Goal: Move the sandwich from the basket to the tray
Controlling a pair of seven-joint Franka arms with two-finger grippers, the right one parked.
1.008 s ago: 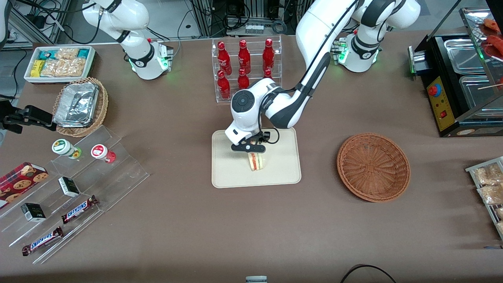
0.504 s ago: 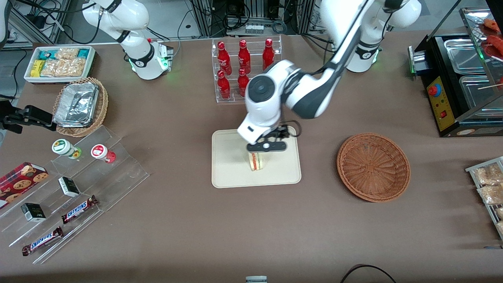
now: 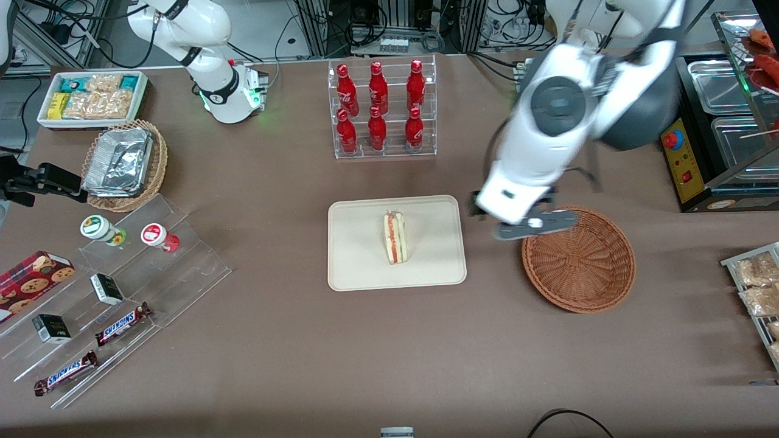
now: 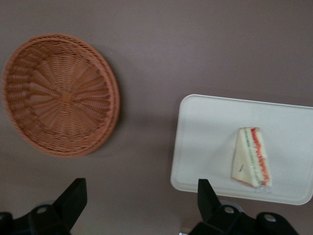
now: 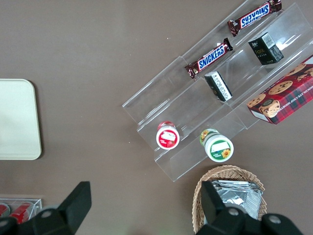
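Observation:
The sandwich (image 3: 395, 238), a pale wedge with red and green layers, lies on the cream tray (image 3: 359, 267) in the middle of the table; it also shows in the left wrist view (image 4: 251, 157) on the tray (image 4: 205, 142). The reddish-brown wicker basket (image 3: 578, 258) stands empty toward the working arm's end, and it shows in the left wrist view (image 4: 59, 94). My left gripper (image 3: 528, 224) hangs high between tray and basket, by the basket's rim. It is open and holds nothing (image 4: 142, 196).
A clear rack of red bottles (image 3: 381, 109) stands farther from the front camera than the tray. A black food warmer (image 3: 712, 128) sits at the working arm's end. Snack shelves (image 3: 109, 292) and a foil basket (image 3: 125, 164) lie toward the parked arm's end.
My gripper has let go of the sandwich on the tray, risen and swung away toward the basket. The sandwich stays on the tray.

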